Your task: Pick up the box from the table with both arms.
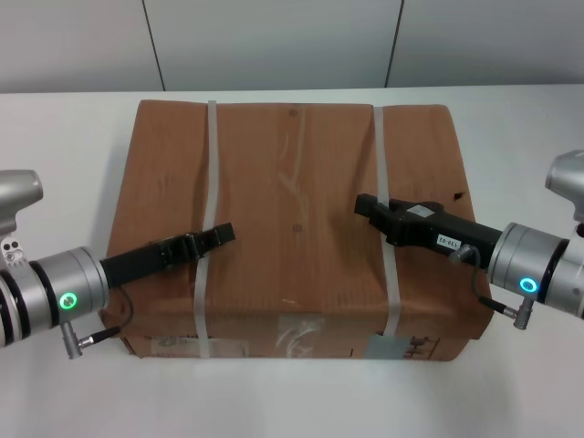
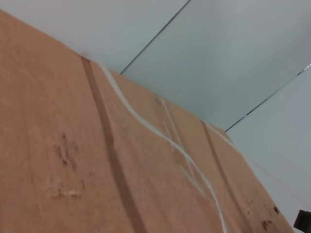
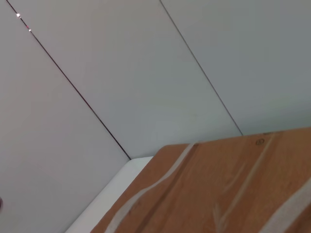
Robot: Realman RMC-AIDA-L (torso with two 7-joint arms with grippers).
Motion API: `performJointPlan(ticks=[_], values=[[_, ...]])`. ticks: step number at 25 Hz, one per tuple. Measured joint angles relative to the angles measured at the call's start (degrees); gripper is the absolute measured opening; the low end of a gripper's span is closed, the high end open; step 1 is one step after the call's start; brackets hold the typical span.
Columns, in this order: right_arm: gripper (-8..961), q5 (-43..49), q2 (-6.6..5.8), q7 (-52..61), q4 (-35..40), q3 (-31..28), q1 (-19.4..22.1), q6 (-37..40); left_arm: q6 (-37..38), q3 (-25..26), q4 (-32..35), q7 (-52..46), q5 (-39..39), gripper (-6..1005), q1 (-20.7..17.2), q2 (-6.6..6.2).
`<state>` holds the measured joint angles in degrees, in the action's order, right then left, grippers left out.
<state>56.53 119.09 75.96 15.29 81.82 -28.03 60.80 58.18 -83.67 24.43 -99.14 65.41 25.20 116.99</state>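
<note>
White smooth table bears flat brown cardboard box, white-strapped.

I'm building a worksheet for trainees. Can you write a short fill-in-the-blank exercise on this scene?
1. The brown box is bound by ____ white straps.
2. The box rests on a ____ table.
3. The left claw and right claw both reach over the box's ____ face.

Missing words: two; white; top
</note>
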Motion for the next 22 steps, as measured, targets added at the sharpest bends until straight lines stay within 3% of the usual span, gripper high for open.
performJointPlan(ticks=[7, 15, 22], values=[[38, 0.0, 0.0, -0.5, 1.1, -0.3, 0.9, 1.0, 1.4, 0.6, 1.8, 0.9, -1.3, 104, -0.8, 0.05], [41, 0.0, 0.0, -0.9, 10.0, -0.1, 4.4, 3.5, 2.9, 0.4, 10.3, 1.0, -1.5, 102, -4.0, 0.14], [42, 0.1, -0.03, -2.7, 12.3, -0.7, 5.5, 4.6, 4.9, 0.5, 12.8, 1.0, -1.5, 103, -4.4, 0.01]])
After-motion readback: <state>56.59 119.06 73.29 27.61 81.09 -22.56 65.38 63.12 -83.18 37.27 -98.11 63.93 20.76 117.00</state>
